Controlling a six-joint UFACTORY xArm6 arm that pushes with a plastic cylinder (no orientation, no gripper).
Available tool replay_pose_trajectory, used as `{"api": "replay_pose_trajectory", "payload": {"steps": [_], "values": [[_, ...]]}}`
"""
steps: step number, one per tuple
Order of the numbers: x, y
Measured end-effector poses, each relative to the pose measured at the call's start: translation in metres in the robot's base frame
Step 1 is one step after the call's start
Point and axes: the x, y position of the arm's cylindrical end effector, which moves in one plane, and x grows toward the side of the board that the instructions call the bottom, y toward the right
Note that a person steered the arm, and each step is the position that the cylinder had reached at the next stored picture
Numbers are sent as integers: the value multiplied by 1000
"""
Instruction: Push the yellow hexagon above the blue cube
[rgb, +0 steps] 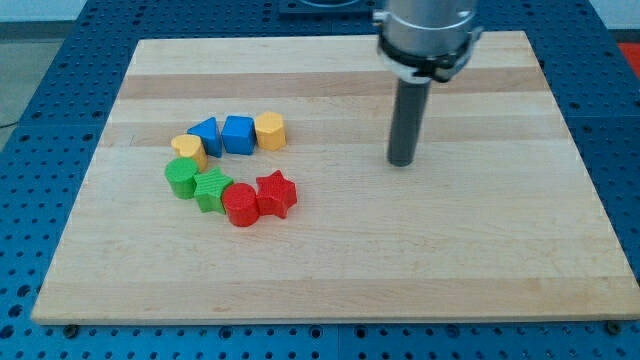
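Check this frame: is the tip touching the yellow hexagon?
No, my tip stands well off to the view's right of the yellow hexagon, bare board between.

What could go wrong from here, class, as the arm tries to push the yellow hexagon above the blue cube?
1. The yellow hexagon touches the blue cube, so a push from the view's right would likely shove both.
2. My tip sits well off to the view's right, so it must circle below the hexagon, where the red star lies close.
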Motion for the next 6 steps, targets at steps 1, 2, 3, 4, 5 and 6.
{"api": "replay_pose_trajectory", "payload": {"steps": [1,2,3,4,5,6], "values": [[0,-34],[0,-75],[-12,-110],[-48,-123],[-76,-142],[-87,-149]]}}
